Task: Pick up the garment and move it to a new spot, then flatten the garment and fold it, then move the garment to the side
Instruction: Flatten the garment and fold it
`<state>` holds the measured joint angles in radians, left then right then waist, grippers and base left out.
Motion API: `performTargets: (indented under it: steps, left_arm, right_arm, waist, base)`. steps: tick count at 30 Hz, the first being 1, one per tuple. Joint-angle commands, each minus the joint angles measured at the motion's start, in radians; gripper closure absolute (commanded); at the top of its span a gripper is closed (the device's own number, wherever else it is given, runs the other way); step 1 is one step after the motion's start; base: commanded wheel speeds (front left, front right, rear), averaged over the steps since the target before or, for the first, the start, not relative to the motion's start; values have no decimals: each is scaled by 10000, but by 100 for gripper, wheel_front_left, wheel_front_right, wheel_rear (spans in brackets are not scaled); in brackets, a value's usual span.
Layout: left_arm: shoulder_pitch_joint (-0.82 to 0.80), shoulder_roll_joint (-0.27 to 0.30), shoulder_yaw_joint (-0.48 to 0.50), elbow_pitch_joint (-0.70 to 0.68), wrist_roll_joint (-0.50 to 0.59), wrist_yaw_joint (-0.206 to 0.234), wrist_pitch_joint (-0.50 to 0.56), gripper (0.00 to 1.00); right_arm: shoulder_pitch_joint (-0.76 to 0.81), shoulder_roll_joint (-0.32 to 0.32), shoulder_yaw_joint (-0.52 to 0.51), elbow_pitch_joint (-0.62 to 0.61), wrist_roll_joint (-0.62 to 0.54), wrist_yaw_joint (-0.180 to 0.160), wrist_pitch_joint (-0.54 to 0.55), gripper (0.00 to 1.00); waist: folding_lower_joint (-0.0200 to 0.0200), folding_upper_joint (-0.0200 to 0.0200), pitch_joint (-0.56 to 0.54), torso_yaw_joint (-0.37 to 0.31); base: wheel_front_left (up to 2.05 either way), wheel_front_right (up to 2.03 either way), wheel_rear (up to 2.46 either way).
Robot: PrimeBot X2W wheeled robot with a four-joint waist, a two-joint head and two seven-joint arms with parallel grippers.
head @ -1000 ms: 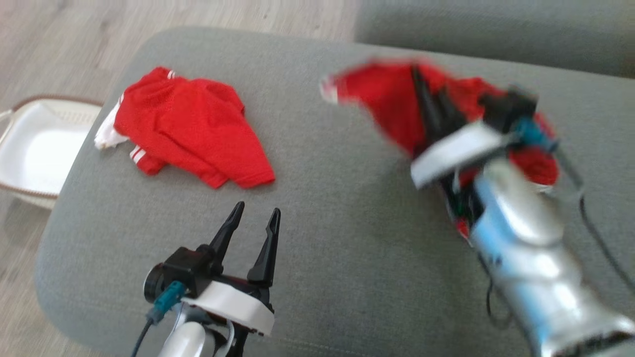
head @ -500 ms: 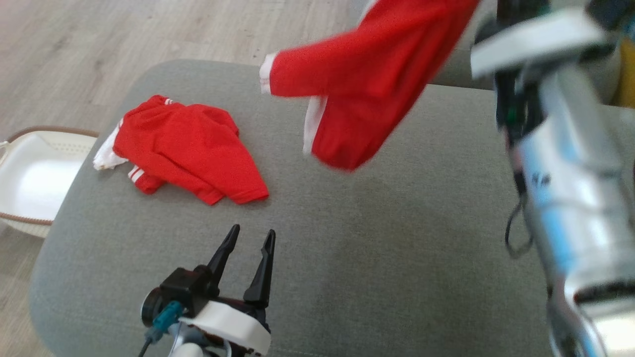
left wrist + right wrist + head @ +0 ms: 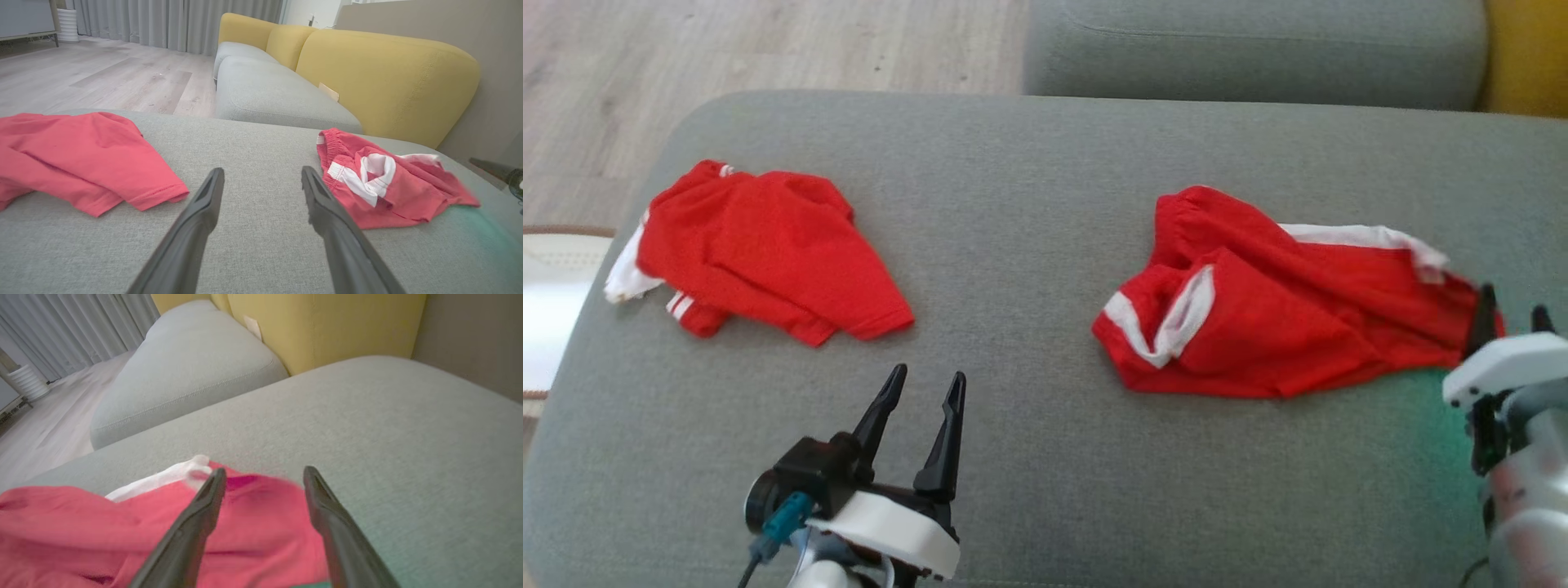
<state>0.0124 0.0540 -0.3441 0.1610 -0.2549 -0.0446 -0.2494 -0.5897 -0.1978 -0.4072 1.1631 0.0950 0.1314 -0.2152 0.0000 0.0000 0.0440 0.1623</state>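
The garment (image 3: 1282, 318), red shorts with white trim, lies crumpled on the right half of the grey cushion (image 3: 1029, 204); the left wrist view shows the garment (image 3: 388, 183) to its right. My right gripper (image 3: 1512, 306) stands at the garment's right end. Its two fingers are spread apart just above the red corner (image 3: 265, 502), gripping nothing. My left gripper (image 3: 927, 377) hovers open near the cushion's front edge, and there is bare cushion between its fingers (image 3: 262, 171).
A second red garment (image 3: 760, 253) lies on the cushion's left part. A white basket (image 3: 547, 286) sits on the wooden floor (image 3: 768, 41) at the left. Another grey cushion (image 3: 1258, 49) and a yellow backrest (image 3: 1527, 57) lie behind.
The right gripper swung the garment up through the air, then came down at the right and opened, leaving it on the cushion. The head camera shifted. The left gripper stayed put.
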Motion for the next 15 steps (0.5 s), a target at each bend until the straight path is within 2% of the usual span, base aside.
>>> performTargets:
  steps: [1,5,9,11,15]
  left_arm:
    - [-525,-37,341,-325,118,-8,-124,0]
    - [-514,-37,419,-294,138,-1,-124,0]
    - [-514,-37,418,-318,102,25,-124,0]
    - [-511,-37,408,-328,51,50,-124,0]
    - [-471,-37,412,-366,-98,133,-124,0]
  right_arm:
    - [-632,145,-15,-330,-464,-7,-199,0]
    - [-751,883,-686,-924,-1683,-7,-340,0]
    - [-715,1394,-429,-1840,-2194,-7,-428,0]
    - [-582,1460,298,-2258,-1815,-7,-452,0]
    - [585,1471,2799,-4201,369,-7,-461,0]
  waist:
    - [0,0,8,-125]
    - [0,0,-74,-427]
    - [0,0,-182,-727]
    - [0,0,-245,-839]
    - [0,0,-373,-1043]
  base:
    - [0,0,0]
    - [0,0,0]
    - [0,0,0]
    - [0,0,0]
    - [0,0,0]
